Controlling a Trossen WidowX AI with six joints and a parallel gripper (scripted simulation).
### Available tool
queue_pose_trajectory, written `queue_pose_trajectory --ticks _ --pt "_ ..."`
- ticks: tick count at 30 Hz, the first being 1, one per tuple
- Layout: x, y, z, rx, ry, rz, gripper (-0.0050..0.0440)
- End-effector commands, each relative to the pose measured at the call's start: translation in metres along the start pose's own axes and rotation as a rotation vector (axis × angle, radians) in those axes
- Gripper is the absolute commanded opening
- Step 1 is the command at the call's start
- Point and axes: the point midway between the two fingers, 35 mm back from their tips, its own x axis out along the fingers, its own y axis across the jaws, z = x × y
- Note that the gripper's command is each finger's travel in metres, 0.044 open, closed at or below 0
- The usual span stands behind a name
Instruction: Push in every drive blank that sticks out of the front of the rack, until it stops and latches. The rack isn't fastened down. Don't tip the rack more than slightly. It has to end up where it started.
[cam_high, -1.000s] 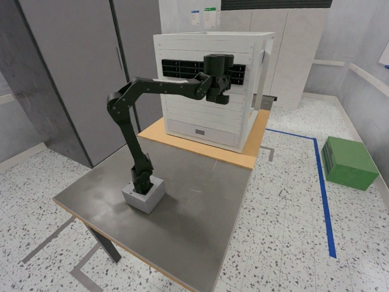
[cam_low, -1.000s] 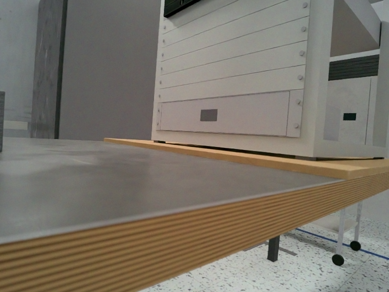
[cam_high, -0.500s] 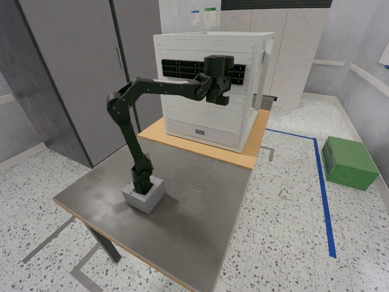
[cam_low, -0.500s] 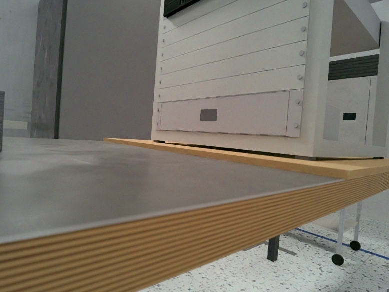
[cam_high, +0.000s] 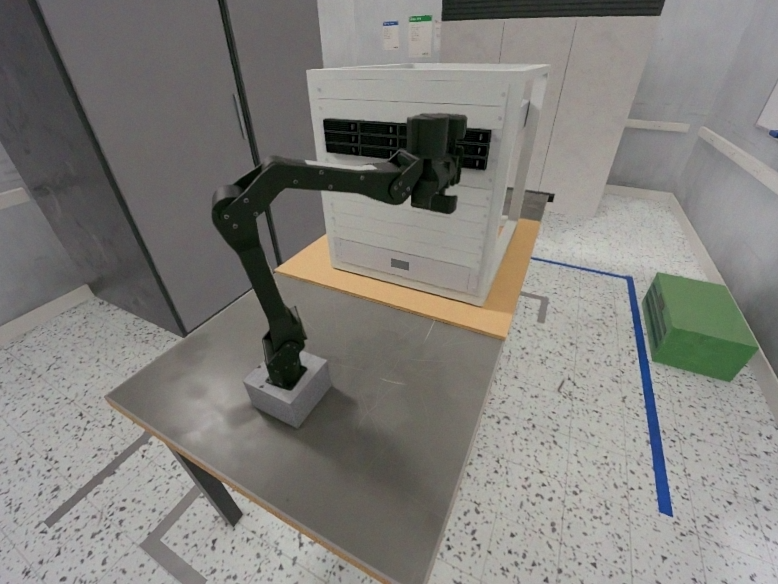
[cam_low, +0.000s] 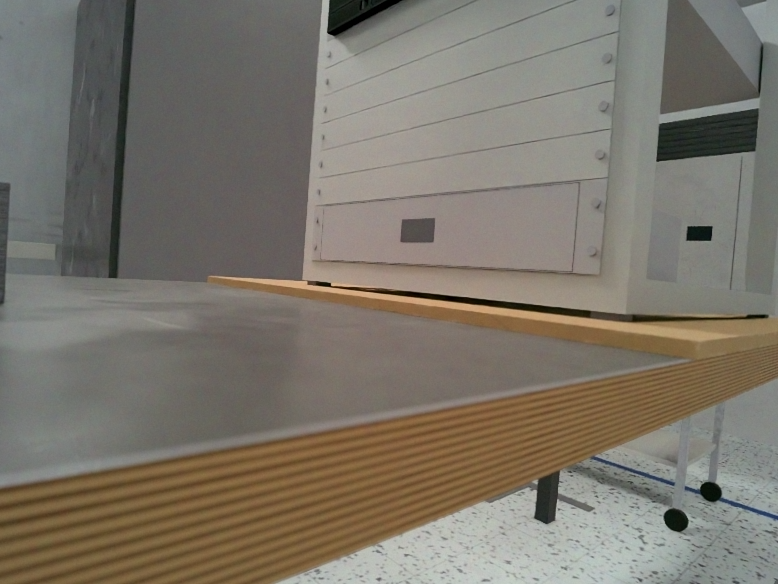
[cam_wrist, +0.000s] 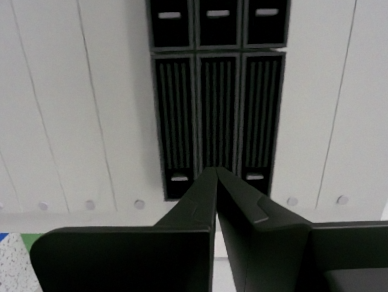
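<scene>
The white rack (cam_high: 408, 216) (cam_low: 465, 157) (cam_wrist: 55, 100) stands upright on its feet. Black drive blanks sit in three rows across its upper front; the top view shows a left-end blank (cam_high: 341, 126) and a right-end blank (cam_high: 477, 150). The wrist view shows an end group of three long blanks, with the middle blank (cam_wrist: 218, 110) straight ahead. I cannot tell which blanks stick out. My gripper (cam_wrist: 214, 175) is shut and empty, in front of this right-end group. Its tips overlap the middle blank's handle end in the wrist view; contact cannot be told. The top view hides the fingertips.
The rack rests on a tan board (cam_high: 377, 286) (cam_low: 439, 314) at the far end of the grey table (cam_high: 389, 440) (cam_low: 251, 377). The arm's base block (cam_high: 289, 402) is at the near left. A tall dark cabinet (cam_high: 144, 125) is left of the rack; a green box (cam_high: 703, 320) lies on the floor.
</scene>
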Motion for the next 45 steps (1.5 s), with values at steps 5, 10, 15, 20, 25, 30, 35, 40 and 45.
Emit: queue_pose_trajectory --ticks 5,10,15,20,25,30,35,40,45 --pt "-0.012 0.008 0.005 -0.02 0.001 -0.021 -0.005" --pt "-0.008 0.009 0.005 -0.02 0.001 -0.021 -0.005" --pt "0.005 0.009 0.005 -0.02 0.001 -0.021 -0.005" --pt "0.005 0.009 0.005 -0.02 0.001 -0.021 -0.005" --pt "0.005 0.009 0.005 -0.02 0.001 -0.021 -0.005" --pt "0.005 0.009 0.005 -0.02 0.001 -0.021 -0.005" --pt "0.007 0.009 0.004 -0.02 0.001 -0.021 -0.005" --pt "0.012 0.01 0.002 -0.02 0.001 -0.021 -0.005" --pt "0.012 0.01 0.002 -0.02 0.001 -0.021 -0.005"
